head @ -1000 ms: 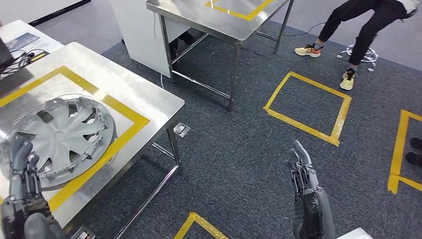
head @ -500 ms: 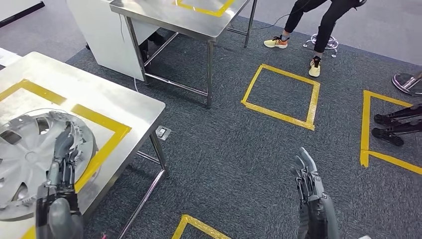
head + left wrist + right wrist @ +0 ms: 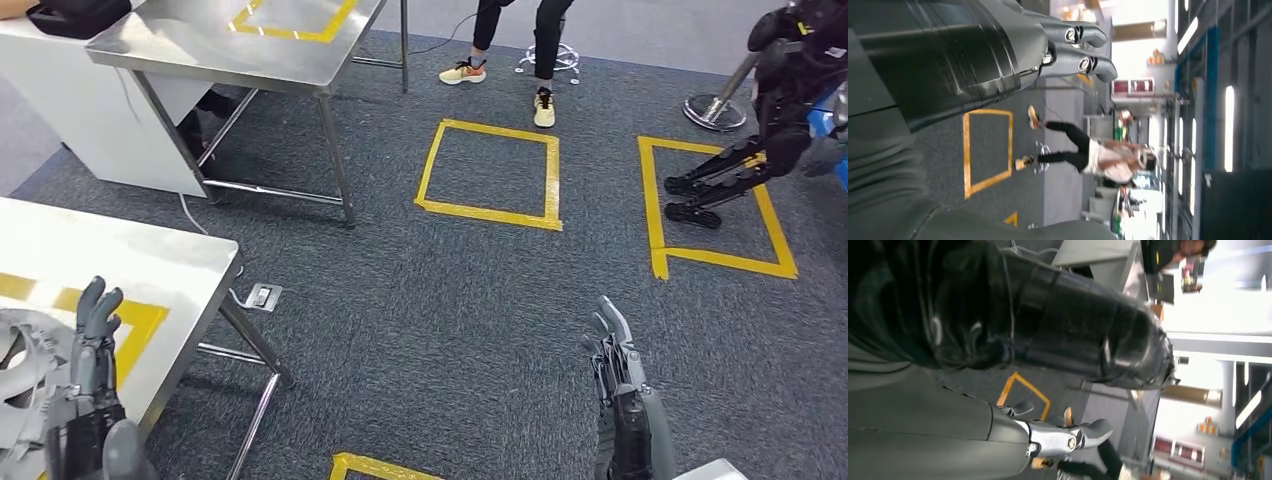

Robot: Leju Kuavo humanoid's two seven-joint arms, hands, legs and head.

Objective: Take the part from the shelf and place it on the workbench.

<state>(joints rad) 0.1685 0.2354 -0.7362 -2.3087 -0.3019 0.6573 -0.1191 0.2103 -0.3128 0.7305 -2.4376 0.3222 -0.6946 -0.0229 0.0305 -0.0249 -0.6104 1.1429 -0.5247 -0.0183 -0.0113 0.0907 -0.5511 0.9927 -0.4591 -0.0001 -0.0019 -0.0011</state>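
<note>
The grey plastic wheel cover with spokes (image 3: 25, 385) lies flat on the polished steel tabletop (image 3: 130, 265), at about eight o'clock in the head view, partly cut off by the picture's edge and overlapping a yellow tape outline (image 3: 140, 325). Judged from that, the placing looks done: the part rests on the workbench and nothing is being carried.

The left robot hand (image 3: 90, 345) stands upright over the cover's near rim, fingers straight and slightly apart, holding nothing; whether it touches the cover cannot be told. The right robot hand (image 3: 612, 350), at five o'clock, hangs over the dark grey carpet (image 3: 420, 300), fingers extended close together and empty. At twelve o'clock stands a person in black trousers (image 3: 515, 40), beyond a yellow taped square (image 3: 490, 170).
</note>
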